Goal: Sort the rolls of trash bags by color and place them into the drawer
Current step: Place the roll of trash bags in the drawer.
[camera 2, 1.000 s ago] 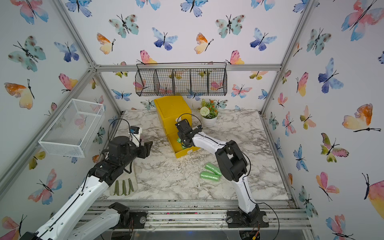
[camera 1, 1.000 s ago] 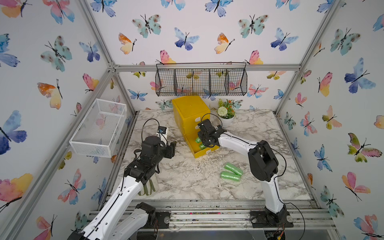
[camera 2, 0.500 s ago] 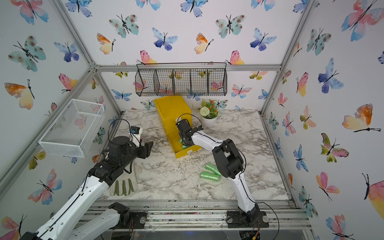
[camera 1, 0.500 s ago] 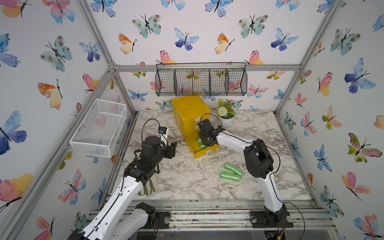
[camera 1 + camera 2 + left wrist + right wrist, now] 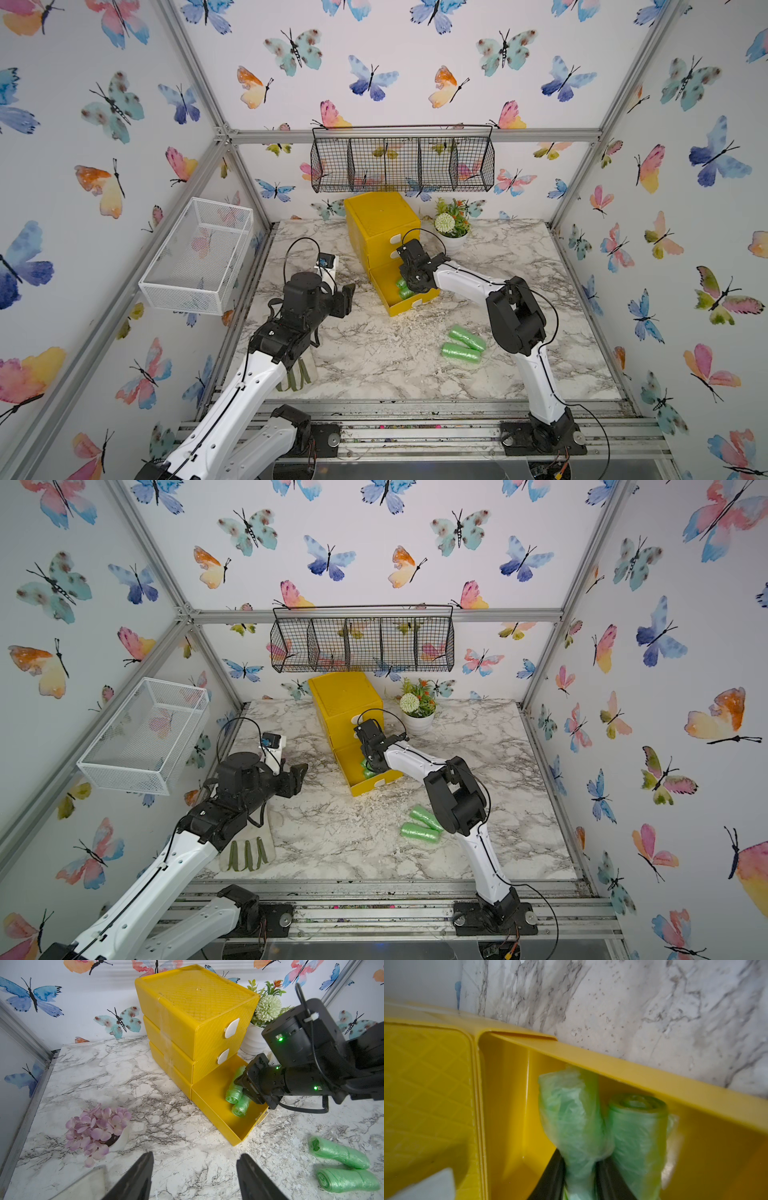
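The right gripper [image 5: 581, 1169] reaches down into the pulled-out bottom drawer [image 5: 216, 1109] of the yellow chest [image 5: 187, 1001]. Its black fingers [image 5: 554, 1174] pinch a green roll [image 5: 571, 1118], and a second green roll [image 5: 637, 1136] lies just beside it inside the same drawer. The two upper drawers are closed. The left gripper [image 5: 195, 1159] hovers over the marble surface [image 5: 374, 353], fingers spread wide with nothing between them. Two further green rolls [image 5: 461, 353] lie side by side on the surface near the right arm
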You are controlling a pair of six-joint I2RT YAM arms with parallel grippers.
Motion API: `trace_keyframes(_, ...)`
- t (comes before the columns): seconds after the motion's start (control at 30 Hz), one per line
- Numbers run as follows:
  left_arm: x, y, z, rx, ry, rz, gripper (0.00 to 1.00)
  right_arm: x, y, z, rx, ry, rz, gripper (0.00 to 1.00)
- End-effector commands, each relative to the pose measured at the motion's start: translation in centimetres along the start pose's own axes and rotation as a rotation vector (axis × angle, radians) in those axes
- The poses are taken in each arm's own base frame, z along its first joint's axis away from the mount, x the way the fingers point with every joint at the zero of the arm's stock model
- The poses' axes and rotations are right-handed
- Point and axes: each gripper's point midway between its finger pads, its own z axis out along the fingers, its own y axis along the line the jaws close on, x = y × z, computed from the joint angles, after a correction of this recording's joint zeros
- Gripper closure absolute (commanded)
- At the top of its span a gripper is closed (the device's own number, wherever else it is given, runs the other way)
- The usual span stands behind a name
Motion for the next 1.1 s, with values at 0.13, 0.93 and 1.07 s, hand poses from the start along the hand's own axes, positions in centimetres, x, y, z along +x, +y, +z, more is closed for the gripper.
trace_keyframes(0.13,0.0,0.0,0.1,0.007,-0.007,0.002,0.31,-0.8,-0.7,-0.3,0.003,-0.030,0.008,0.65)
trace_keyframes(0.93,0.1,0.5,0.2,-0.022,-0.001,-0.002,0.31,-5.1,4.8,-15.1,-0.417,-0.165,-0.303,0.55)
trace_keyframes(1.07,0.2,0.3,0.2,-0.017,0.011,-0.016,0.31,-6.1,1.4,-18.8,-0.456,-0.212,-0.406,0.54)
